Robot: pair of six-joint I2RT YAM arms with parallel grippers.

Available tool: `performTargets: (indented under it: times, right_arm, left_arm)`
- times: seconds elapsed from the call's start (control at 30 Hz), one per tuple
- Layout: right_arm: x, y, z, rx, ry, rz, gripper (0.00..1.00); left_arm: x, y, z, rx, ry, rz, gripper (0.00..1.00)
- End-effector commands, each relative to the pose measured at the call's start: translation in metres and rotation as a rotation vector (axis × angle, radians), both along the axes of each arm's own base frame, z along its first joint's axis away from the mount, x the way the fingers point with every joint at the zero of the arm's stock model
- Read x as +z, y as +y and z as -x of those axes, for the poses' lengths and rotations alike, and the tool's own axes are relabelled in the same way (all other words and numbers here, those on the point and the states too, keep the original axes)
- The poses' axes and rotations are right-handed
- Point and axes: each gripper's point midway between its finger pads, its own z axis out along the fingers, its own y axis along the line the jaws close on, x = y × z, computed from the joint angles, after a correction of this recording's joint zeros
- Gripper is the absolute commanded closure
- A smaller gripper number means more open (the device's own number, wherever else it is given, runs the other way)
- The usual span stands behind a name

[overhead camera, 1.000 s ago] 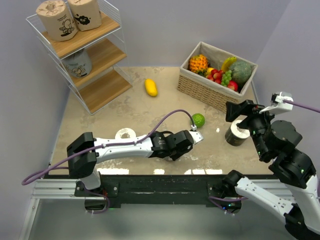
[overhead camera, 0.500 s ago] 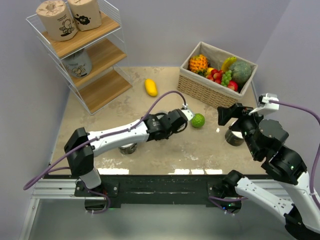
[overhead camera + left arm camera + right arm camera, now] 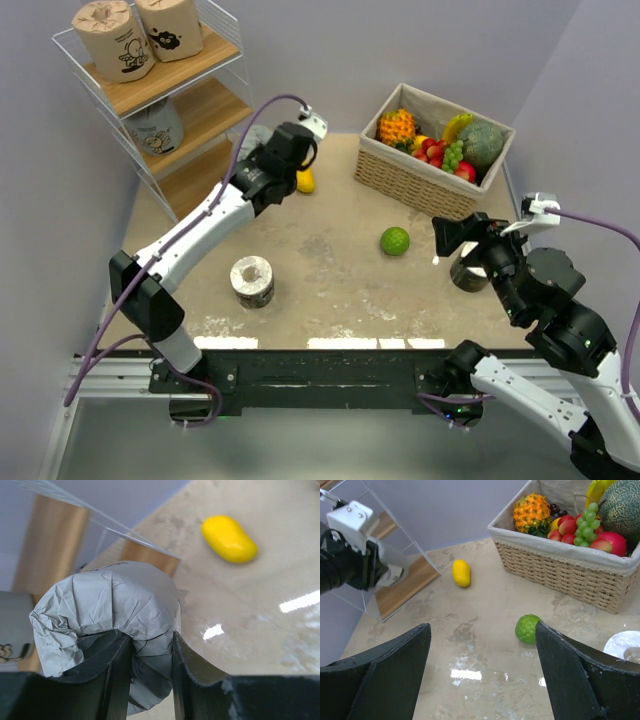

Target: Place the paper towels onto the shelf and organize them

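The left gripper (image 3: 152,655) clamps a crumpled pale grey roll (image 3: 110,605) — close beside the shelf (image 3: 205,182). The right gripper (image 3: 480,672) stands wide, empty.

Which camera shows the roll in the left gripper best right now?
Left wrist: the grey roll fills the frame, pinched in the left gripper. Right wrist shows only a small sliver of it; top external partly hides it under the gripper.

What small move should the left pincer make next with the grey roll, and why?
Probably ease the left pincer toward the slanted white wire shelf with wooden boards: it is shut on the crumpled pale grey paper towel roll, which hangs outside the shelf front, and the lowest board looks bare.
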Motion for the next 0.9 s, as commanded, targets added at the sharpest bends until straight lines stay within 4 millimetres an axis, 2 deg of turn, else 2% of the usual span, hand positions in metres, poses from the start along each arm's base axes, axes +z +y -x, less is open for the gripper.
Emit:
performTargets:
  times: [0.0,0.07,0.2,0.5,0.73,0.87]
  right_arm:
    - [0.015,0.009,-0.002,0.032,-0.053,-0.055,0.12]
    - [0.015,0.013,-0.003,0.045,-0.055,-0.066,0.12]
    - [0.017,0.018,-0.004,0.063,-0.049,-0.073,0.12]
    - [0.024,0.019,-0.006,0.058,-0.069,-0.085,0.12]
    - [0.029,0.021,-0.009,0.061,-0.068,-0.083,0.12]
    - [0.031,0.023,-0.009,0.064,-0.071,-0.083,0.12]
  left_arm:
    - [0.067,0.034,-0.044,0.114,-0.191,-0.013,0.65]
    - [0.069,0.039,-0.055,0.121,-0.202,-0.043,0.65]
    - [0.084,0.06,-0.074,0.154,-0.236,-0.061,0.65]
    - [0.097,0.089,-0.097,0.169,-0.278,-0.077,0.65]
    - [0.096,0.094,-0.109,0.161,-0.291,-0.078,0.65]
    - [0.101,0.093,-0.113,0.156,-0.308,-0.081,0.64]
